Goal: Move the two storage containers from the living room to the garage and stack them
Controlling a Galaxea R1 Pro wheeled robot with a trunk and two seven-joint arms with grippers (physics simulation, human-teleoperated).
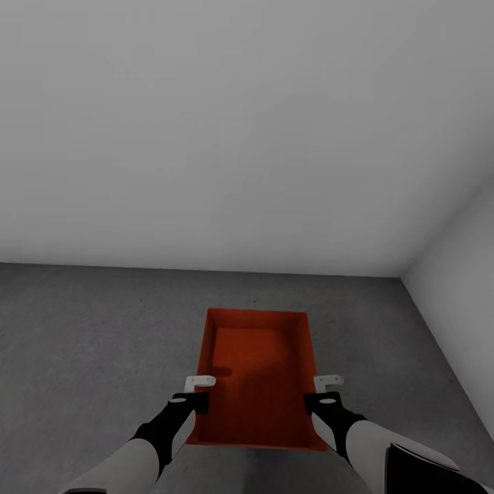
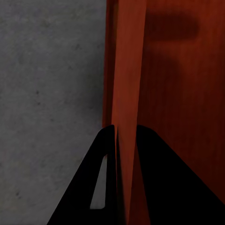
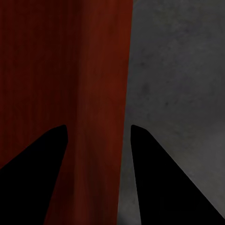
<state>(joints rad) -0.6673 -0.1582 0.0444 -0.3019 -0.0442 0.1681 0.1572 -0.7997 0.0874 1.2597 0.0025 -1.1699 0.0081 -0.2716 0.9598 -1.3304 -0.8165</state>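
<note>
From the head, one orange bin is seen on the grey concrete floor near a wall corner, a tool at each long wall. At the left wrist, the left tool is clamped on the bin's wall. At the right wrist, the right tool is spread apart, astride the other wall — it should be closed squarely before any lift.

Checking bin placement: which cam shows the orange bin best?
Head view: the whole open-topped bin shows on the grey floor, a pincer at each side wall. The left wrist view shows just one wall edge-on; the right wrist view shows one wall.
</note>
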